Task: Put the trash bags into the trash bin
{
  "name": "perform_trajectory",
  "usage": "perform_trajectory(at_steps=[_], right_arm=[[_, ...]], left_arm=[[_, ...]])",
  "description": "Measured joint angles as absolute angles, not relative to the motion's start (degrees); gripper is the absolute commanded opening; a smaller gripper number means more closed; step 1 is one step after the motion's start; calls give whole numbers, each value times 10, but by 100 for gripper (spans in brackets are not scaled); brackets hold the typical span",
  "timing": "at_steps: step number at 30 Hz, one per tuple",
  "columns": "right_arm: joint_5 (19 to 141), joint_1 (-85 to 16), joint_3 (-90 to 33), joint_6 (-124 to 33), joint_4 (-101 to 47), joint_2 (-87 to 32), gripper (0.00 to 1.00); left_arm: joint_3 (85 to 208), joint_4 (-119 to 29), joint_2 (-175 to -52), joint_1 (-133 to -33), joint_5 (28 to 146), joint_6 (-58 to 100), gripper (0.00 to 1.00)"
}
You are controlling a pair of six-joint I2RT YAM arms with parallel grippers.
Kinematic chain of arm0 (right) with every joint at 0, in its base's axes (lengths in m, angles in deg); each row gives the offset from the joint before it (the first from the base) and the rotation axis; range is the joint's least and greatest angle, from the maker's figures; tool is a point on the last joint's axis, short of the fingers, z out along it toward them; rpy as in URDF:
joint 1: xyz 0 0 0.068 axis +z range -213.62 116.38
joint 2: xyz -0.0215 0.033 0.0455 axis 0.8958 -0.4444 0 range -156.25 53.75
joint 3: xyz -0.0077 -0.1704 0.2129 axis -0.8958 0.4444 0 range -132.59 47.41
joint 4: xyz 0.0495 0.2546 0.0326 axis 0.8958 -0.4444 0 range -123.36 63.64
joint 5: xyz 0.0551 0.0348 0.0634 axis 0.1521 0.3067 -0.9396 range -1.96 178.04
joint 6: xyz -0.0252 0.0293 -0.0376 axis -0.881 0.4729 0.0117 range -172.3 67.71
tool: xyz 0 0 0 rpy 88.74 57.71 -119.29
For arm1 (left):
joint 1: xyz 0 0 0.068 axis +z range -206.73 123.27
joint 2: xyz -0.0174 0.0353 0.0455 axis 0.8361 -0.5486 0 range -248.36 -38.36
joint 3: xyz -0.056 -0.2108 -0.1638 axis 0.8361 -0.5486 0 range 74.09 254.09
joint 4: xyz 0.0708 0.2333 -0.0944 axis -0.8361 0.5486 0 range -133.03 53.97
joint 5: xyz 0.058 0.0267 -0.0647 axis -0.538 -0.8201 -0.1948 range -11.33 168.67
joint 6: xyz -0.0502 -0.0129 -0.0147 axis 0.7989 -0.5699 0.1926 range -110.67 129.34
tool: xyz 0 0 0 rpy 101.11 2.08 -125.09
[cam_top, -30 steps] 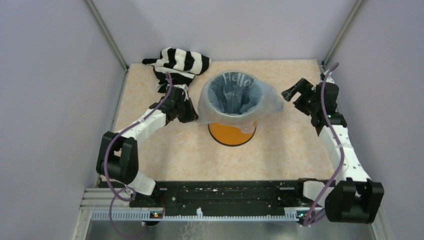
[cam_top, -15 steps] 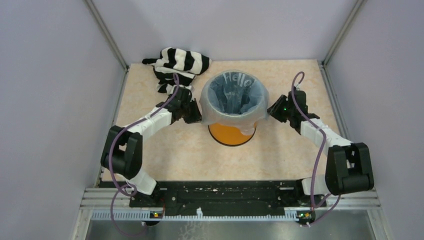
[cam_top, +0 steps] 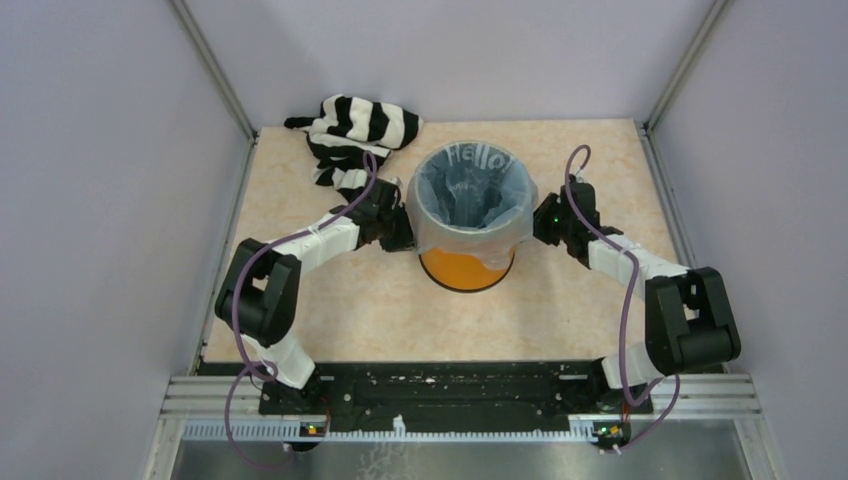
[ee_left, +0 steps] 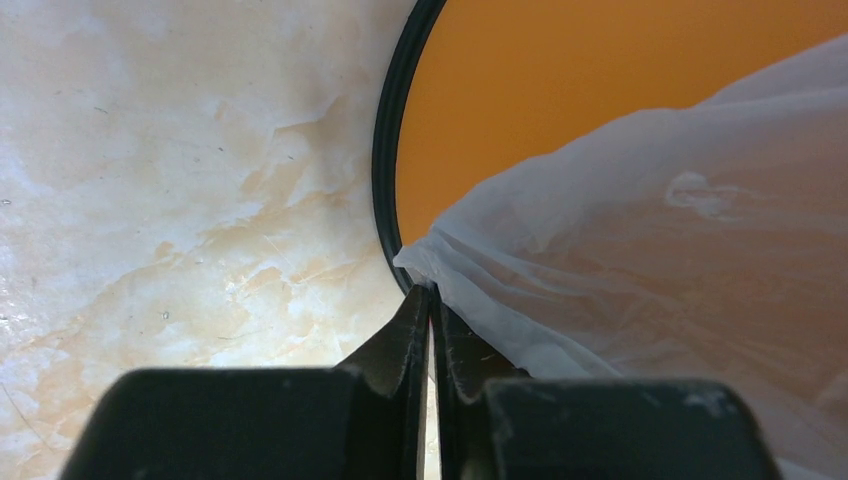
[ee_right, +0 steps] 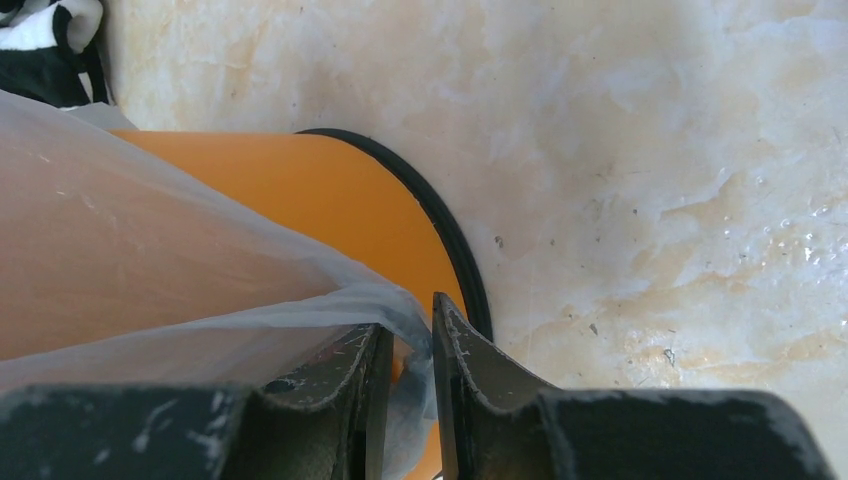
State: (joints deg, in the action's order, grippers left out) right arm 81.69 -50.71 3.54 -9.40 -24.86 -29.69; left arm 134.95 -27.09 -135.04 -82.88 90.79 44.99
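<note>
Left wrist view first: my left gripper [ee_left: 432,300] has its jaws pressed almost together, only a sliver of light between them, and a corner of the trash bag [ee_left: 650,230] hem is nipped at the tips. On the right wrist view the right gripper [ee_right: 405,335] shows a slightly wider slit, with a bunched fold of the same film caught in it.

I hold both pinches low against the outer wall of the trash bin [ee_left: 560,90], on opposite sides, because that draws the skirt of the bag down over the rim and stretches the mouth open. From the top camera the bag sits inside the orange can as a liner, "Hello" lettering at the far rim, its edge folded outward all round.

I judge the lining nearly done; what is left is to let go without dragging the thin plastic back up. The bin stands mid-table [cam_top: 400,320], and the striped cloth [cam_top: 355,125] lies at the far left, just behind my left arm.
</note>
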Motion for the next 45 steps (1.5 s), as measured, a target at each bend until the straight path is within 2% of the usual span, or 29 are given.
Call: perform_trajectory(at_steps=[3,6,8,18,28,36,45], right_arm=[[812,-514,35,-100,-253,-297,28],[801,-527,35,-106,-265,-296,39],[792,-540,35,-111,-279,-294,43],[775,-564,15,-133,-355,-237,44],[801,-573,-27,-159,-416,-219,45],[822,-574,-62,-186,-462,-196,51],[869,-574,-111,-224,-528,-174,75]], left_arm=[[1350,-270,-1350,-829,901,451,21],[1350,-270,-1344,-829,894,451,26],[1350,-268,-1334,-829,889,451,27],[1349,-267,-1269,-826,873,453,34],[1343,-254,-1266,-819,850,454,35],[1330,-253,-1257,-816,852,454,39],[1330,-245,-1220,-815,831,453,45]])
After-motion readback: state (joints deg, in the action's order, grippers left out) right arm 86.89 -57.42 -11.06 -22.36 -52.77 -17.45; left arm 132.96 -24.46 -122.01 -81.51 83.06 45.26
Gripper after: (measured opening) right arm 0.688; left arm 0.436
